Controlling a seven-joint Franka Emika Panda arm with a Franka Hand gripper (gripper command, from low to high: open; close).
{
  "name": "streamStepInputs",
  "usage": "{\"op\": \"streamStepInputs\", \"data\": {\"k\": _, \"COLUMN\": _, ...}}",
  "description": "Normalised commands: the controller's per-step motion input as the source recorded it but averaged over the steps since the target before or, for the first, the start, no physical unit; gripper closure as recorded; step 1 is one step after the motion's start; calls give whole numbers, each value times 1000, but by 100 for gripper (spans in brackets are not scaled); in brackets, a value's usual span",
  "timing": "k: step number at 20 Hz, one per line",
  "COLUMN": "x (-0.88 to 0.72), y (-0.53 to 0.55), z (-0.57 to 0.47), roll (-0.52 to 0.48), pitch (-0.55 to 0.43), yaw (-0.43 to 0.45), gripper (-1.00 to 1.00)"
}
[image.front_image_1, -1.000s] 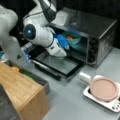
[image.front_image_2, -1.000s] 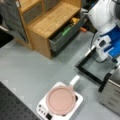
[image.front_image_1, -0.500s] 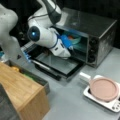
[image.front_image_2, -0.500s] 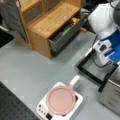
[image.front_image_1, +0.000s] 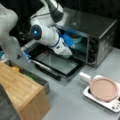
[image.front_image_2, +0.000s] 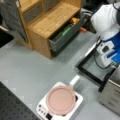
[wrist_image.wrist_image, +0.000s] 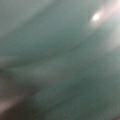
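My gripper (image.front_image_1: 70, 42) reaches into the open mouth of a steel toaster oven (image.front_image_1: 100, 32); its blue hand shows in both front views (image.front_image_2: 115, 56). Inside the oven sits a teal bowl (image.front_image_1: 79, 40), right at the hand's tip. A teal curved surface (wrist_image.wrist_image: 60, 60) fills the whole wrist view, very close to the camera. The fingers show in one front view. The oven's glass door (image.front_image_1: 60, 63) lies folded down flat under the arm, also seen in a front view (image.front_image_2: 96, 67).
A pink round pan (image.front_image_1: 103, 88) (image.front_image_2: 60, 99) rests on a white square base with a handle, in front of the oven. A wooden cabinet (image.front_image_2: 50, 22) stands nearby with a grey drawer (image.front_image_2: 66, 32) pulled out, holding small coloured items.
The arm has shifted only slightly at the oven's mouth. The pan, the cabinet and the oven door stay where they were.
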Motion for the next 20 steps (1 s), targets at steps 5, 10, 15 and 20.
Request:
{"op": "streamStepInputs", "data": {"k": 5, "x": -120, "y": -14, "z": -109, "roll": 38, "pitch": -114, "yaw": -110, "gripper": 100}}
{"op": "streamStepInputs", "data": {"k": 10, "x": -121, "y": -20, "z": -117, "roll": 29, "pitch": -122, "yaw": -108, "gripper": 100}}
{"op": "streamStepInputs", "data": {"k": 15, "x": -135, "y": -85, "z": -129, "roll": 8, "pitch": -132, "yaw": -87, "gripper": 100}}
{"op": "streamStepInputs", "data": {"k": 20, "x": -189, "y": -311, "z": -179, "roll": -29, "pitch": -155, "yaw": 31, "gripper": 100}}
